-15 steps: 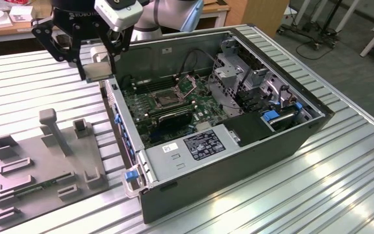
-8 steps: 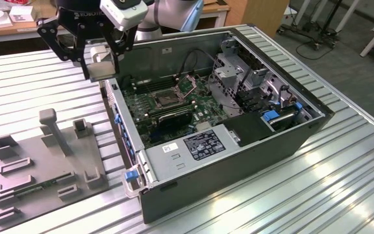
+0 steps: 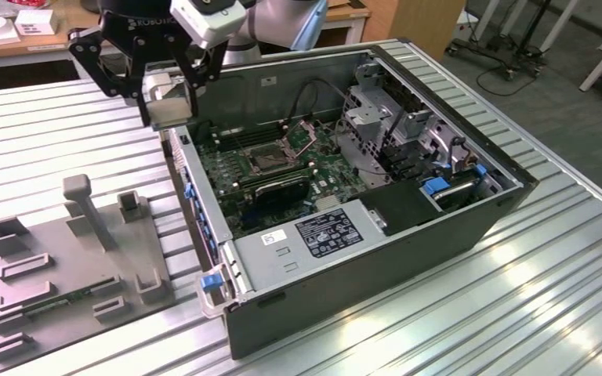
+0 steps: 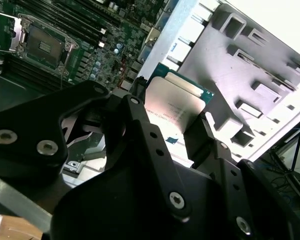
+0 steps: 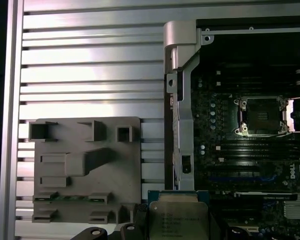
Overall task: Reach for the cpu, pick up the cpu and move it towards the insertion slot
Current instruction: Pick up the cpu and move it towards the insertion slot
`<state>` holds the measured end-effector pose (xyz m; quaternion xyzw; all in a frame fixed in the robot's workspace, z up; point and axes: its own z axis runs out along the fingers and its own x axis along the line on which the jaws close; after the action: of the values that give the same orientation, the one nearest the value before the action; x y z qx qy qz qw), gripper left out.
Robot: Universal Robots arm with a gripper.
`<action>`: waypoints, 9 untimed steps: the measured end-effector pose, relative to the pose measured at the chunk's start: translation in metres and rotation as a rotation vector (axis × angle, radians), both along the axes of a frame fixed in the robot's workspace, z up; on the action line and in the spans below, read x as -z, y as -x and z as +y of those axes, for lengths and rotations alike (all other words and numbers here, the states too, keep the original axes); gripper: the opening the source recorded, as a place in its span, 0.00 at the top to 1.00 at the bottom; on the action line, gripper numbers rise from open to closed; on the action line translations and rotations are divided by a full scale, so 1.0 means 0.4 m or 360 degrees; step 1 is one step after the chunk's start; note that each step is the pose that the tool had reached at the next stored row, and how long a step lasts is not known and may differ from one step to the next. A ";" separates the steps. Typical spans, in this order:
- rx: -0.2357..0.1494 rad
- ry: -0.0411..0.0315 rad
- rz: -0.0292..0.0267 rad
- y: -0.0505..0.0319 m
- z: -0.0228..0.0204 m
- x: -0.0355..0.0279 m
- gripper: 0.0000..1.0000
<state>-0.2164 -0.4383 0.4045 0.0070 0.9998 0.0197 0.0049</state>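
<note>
Gripper (image 4: 177, 132) points down, fingers closed on cpu (image 4: 175, 102), raised over case (image 3: 489, 211) edge near tray (image 3: 71, 266). Slot (image 3: 263, 160) sits open on board (image 3: 280, 176) inside case, well apart from cpu.

Lighting, as we find it: bright overhead glare streaks on the ribbed metal table (image 3: 510, 282) in the exterior view; the open case's interior (image 5: 255, 55) is lit well enough to see clearly. In the second wrist view, the background corner burns out white.
</note>
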 end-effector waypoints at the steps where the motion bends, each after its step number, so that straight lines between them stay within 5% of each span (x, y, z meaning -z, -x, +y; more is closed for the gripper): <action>1: 0.0000 0.0000 -0.00002 -0.002 0.000 0.000 0.45; 9: 0.0000 0.0000 -0.00002 -0.021 0.000 0.000 0.45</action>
<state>-0.2080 -0.4383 0.4043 0.0069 0.9998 0.0198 0.0050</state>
